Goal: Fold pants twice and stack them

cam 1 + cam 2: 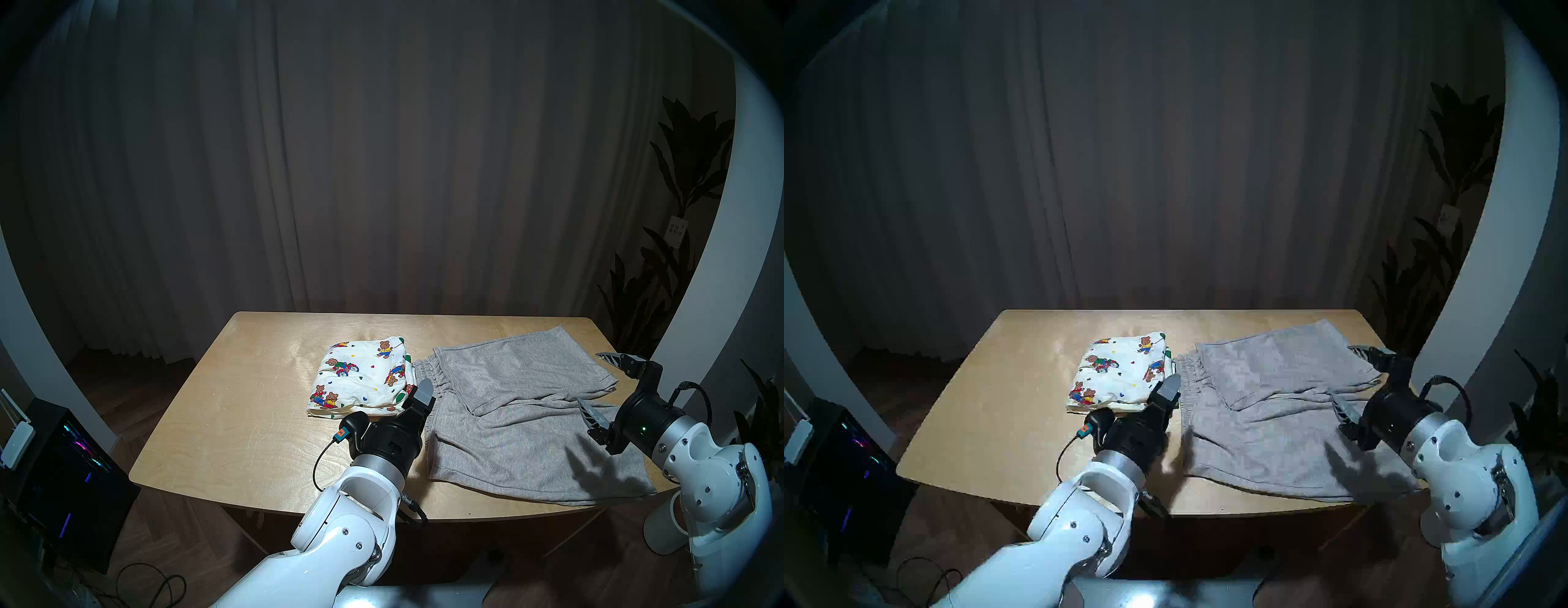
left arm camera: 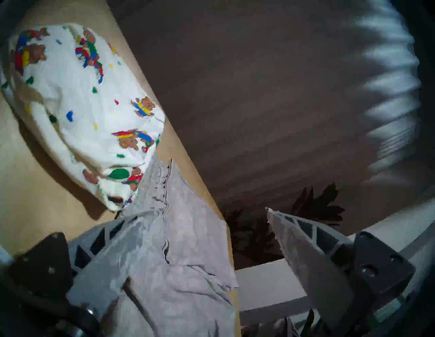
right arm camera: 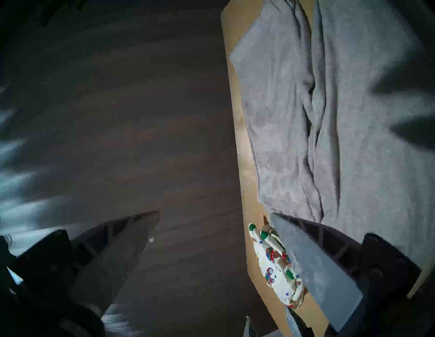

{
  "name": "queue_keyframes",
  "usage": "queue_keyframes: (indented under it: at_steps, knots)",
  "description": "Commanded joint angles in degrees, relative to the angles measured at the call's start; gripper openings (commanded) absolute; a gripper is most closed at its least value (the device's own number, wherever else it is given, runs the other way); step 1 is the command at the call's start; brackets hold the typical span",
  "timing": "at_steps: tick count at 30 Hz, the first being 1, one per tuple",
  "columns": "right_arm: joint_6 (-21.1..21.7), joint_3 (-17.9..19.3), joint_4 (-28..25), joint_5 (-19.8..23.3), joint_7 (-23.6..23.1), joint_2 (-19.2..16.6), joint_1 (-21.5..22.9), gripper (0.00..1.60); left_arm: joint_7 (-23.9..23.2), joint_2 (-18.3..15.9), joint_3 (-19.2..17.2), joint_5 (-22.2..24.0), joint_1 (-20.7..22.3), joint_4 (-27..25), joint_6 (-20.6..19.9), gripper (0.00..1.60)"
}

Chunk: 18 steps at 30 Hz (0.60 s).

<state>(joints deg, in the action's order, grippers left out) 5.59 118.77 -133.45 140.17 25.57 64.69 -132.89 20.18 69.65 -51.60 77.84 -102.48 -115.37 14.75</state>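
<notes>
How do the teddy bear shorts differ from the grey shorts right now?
The bear shorts are cream with colourful bears and hearts; the grey shorts are plain. The bear shorts are folded into a small, compact bundle; the grey shorts lie spread out, legs splayed and rumpled, covering far more of the table. The grey shorts reach the table's right edge; the bear shorts sit mid-table. Both rest on the table, side by side, in neither gripper.

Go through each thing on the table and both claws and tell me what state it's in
Teddy-bear shorts: folded into a compact bundle, lying on the table.
Grey shorts: spread out, wrinkled, not folded, one leg lying partly over the other, hem close to the table's near edge.
Left claw: open, holding nothing.
Right claw: open, holding nothing.
</notes>
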Motion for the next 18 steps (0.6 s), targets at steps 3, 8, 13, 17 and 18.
queue_keyframes:
  at_steps: [3, 8, 13, 17, 18]
  knots:
    - [-0.05, 0.65, 1.69, 1.42, -0.65, 1.91, -1.09, 1.6, 6.46, -2.28, 2.29, 2.95, 2.67, -4.69, 4.27, 1.6]
    - [2.64, 0.88, 3.49, 0.39, -2.69, 1.87, -1.83, 1.6, 9.95, -2.56, 3.17, 5.83, 3.76, -5.29, 4.87, 1.6]
    - [5.73, 0.76, 5.26, -3.31, -6.98, 2.12, -2.61, 1.6, 10.84, -3.31, 3.51, 7.82, 3.79, -5.93, 3.82, 1.6]
    - [7.63, 1.68, 6.16, -4.25, -8.91, 2.67, -3.66, 1.6, 9.77, -4.23, 3.26, 11.23, 2.88, -6.37, 2.33, 1.6]
    - [8.06, 1.87, 6.38, -4.32, -9.33, 2.84, -3.92, 1.6, 9.33, -4.58, 3.45, 11.82, 2.95, -6.35, 2.66, 1.6]
